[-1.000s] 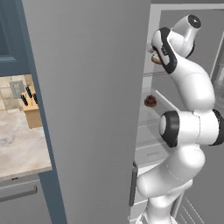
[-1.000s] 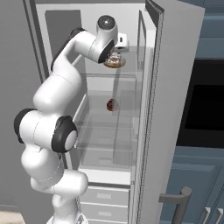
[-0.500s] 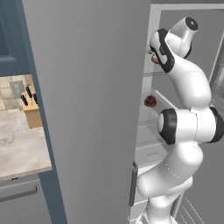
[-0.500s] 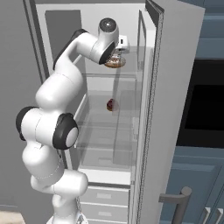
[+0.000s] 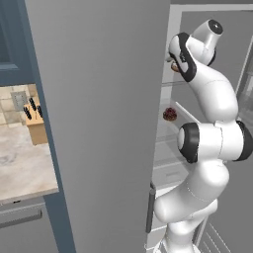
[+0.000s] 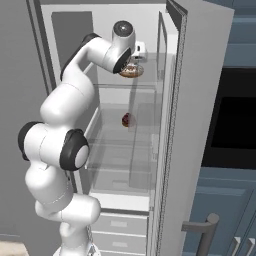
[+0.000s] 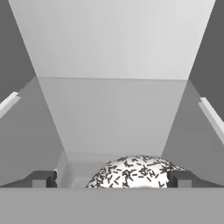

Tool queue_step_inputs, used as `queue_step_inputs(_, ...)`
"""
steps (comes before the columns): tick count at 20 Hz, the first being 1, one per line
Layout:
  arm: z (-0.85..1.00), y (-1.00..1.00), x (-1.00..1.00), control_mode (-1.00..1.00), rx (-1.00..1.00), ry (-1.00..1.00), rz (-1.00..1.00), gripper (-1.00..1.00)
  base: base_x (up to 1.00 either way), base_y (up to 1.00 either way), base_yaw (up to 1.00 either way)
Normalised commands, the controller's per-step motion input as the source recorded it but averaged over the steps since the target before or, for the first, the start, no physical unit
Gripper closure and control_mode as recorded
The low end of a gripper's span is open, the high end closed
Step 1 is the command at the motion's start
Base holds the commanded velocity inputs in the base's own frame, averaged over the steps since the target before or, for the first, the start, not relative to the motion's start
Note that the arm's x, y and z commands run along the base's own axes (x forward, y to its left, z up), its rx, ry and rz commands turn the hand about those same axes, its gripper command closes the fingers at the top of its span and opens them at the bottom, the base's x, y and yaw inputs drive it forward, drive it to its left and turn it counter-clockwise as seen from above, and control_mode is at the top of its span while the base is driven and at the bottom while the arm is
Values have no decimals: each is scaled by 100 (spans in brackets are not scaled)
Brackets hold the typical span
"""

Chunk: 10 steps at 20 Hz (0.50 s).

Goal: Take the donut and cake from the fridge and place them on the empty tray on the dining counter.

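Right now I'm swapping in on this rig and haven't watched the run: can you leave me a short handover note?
Gripper: open, up on the top shelf of the fridge, donut off-centre towards the right fingertip, not closed on it.
Donut: on the top glass shelf, white icing with dark sprinkles, by the right finger.
Cake: on the shelf below, untouched.
Fridge door is open.
Done: arm reached in to the donut.
Left: close on the donut, carry it to the tray on the dining counter, then come back for the cake.

The donut is whitish with dark speckles; the cake dark reddish-brown; the fridge plain grey.
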Motion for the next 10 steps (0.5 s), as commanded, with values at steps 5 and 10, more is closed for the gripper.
queue_step_inputs(5,-13,0,-2,-100,4,0,0,-100,0,0,0)
queue_step_inputs(10,-18,0,0,-100,2,1,0,-100,0,0,0)
